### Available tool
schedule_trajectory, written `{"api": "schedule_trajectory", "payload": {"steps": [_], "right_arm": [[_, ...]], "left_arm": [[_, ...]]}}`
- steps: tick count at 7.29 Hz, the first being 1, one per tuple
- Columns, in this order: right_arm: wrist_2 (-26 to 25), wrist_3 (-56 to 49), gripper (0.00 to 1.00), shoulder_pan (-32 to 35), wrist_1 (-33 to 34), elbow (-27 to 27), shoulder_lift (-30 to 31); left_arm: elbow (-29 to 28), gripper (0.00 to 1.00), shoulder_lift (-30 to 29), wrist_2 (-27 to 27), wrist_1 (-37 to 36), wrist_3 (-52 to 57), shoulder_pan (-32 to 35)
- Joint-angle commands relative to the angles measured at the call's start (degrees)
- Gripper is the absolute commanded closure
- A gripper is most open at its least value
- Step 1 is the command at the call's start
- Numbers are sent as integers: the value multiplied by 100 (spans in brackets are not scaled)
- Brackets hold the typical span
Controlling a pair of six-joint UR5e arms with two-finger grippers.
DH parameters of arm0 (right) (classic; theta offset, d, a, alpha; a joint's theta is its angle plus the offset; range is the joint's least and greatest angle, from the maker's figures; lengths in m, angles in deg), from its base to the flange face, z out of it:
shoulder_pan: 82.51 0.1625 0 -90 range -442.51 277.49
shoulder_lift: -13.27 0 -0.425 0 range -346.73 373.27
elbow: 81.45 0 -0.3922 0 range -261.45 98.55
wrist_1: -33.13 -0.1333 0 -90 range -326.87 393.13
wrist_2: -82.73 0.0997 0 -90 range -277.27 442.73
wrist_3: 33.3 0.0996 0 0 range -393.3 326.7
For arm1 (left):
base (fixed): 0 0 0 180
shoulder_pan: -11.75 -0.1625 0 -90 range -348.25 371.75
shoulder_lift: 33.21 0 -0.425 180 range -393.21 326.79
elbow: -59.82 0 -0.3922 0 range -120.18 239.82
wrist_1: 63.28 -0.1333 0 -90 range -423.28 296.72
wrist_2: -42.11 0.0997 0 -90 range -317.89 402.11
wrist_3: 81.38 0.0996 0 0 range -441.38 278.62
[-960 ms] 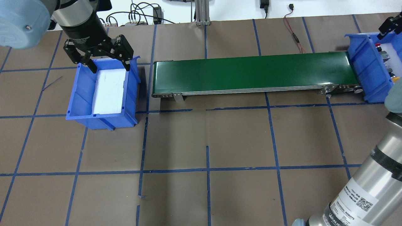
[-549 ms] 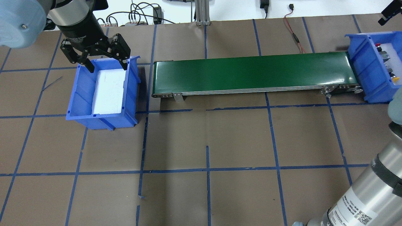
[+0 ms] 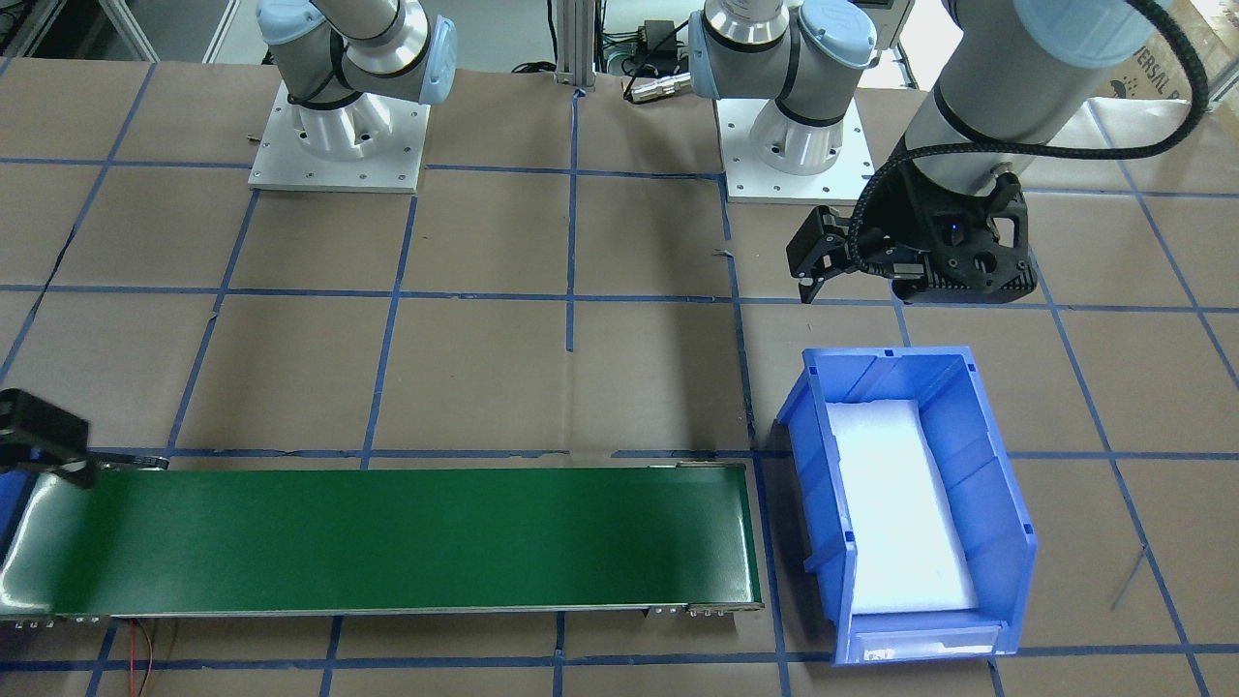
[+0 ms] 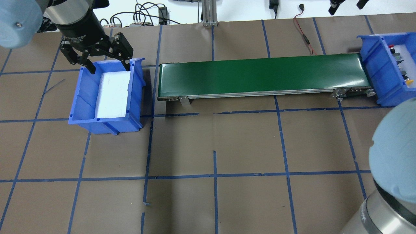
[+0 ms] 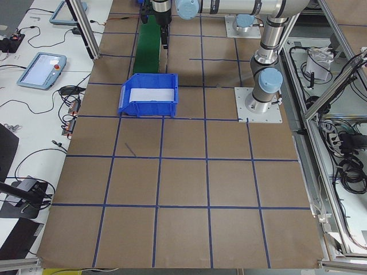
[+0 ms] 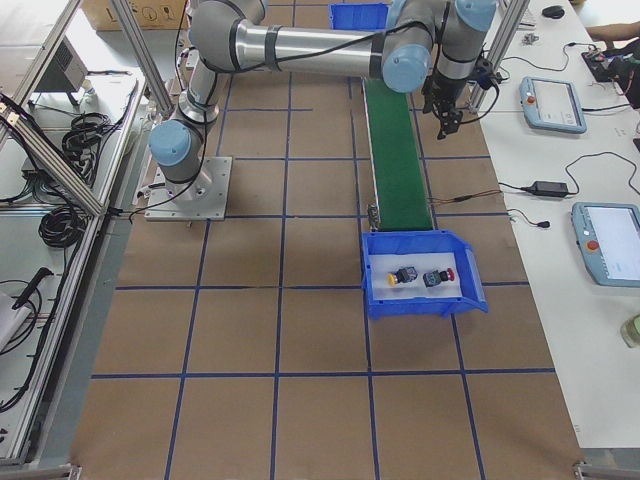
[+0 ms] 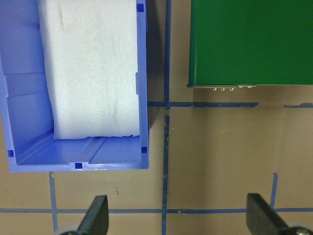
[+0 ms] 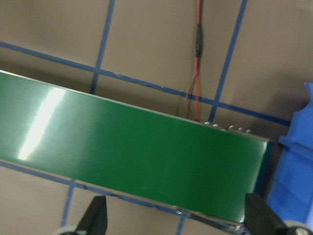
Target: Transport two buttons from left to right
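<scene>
Both buttons lie in the blue bin [image 6: 420,306] at the conveyor's right end: the yellow-capped button [image 6: 404,275] beside the red-capped button [image 6: 440,278]. In the overhead view they show at the frame's edge, red cap [image 4: 391,46] and yellow cap [image 4: 410,80]. My right gripper [image 4: 347,4] hangs open and empty over the belt's right end, away from that bin [image 4: 373,66]; its fingertips [image 8: 95,218] frame the belt. My left gripper [image 4: 109,67] stands open and empty over the gap between the belt and the left blue bin [image 4: 85,94], which holds only white foam [image 4: 112,94].
The green conveyor belt [image 4: 260,75] runs between the two bins and carries nothing. A red cable [image 4: 302,32] lies behind it. My right arm's elbow [image 4: 393,146] fills the lower right of the overhead view. Brown paper with blue tape lines covers the table [image 4: 214,146].
My right gripper has risen out of the right bin and swung left, over the belt. The left gripper has drifted slightly back and left beside its bin.
</scene>
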Motion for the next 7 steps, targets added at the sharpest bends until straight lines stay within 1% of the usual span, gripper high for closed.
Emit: {"api": "schedule_trajectory", "payload": {"steps": [1, 2, 3, 4, 5, 6, 7], "right_arm": [[-18, 1475, 0, 571, 515, -1450, 926], [52, 1428, 0, 493, 894, -1919, 1156], [-34, 1427, 0, 440, 915, -2010, 1263], [-148, 1436, 0, 466, 793, -2037, 1351], [-437, 1593, 0, 544, 122, -2133, 1752], [-379, 1620, 0, 702, -137, -2361, 2061], [-361, 1612, 0, 695, -131, -2380, 2029]], "left_arm": [[-4, 0, 35, 52, 27, -94, 6], [22, 0, 44, 61, 19, -86, 6], [48, 0, 44, 52, 19, -77, -3], [49, 0, 44, 52, 19, -69, -12], [49, 0, 44, 52, 19, -68, -12], [49, 0, 44, 52, 19, -68, -12], [49, 0, 44, 52, 19, -68, -12]]}}
